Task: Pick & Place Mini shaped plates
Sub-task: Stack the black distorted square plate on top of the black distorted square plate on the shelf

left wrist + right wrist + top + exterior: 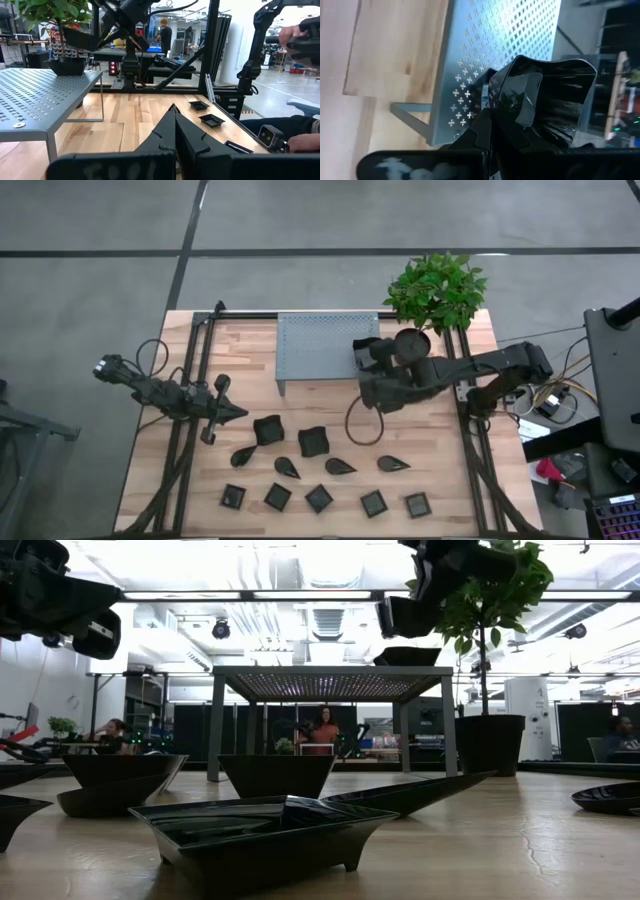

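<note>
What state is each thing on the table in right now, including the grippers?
Right gripper: shut on a wavy-edged plate, held above the stand's edge.
Left gripper: shut, empty, beside the plates.
Stand: upright, a black plate on top at its right end.
Other plates: lying loose on the table.
Plant: upright at the far corner.

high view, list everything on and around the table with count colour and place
small square plates: five, black, front row
teardrop plates: four, black, middle row
wavy-edged square plates: two on the table, black, behind the teardrops
wavy-edged plate: one, black, held over the stand's right end
perforated stand: one, grey, back centre, with one black plate on top at its right end
potted plant: one, green, back right corner
table: one, light wood
left gripper: shut, empty, left of the plates
right gripper: shut on the wavy-edged plate
</note>
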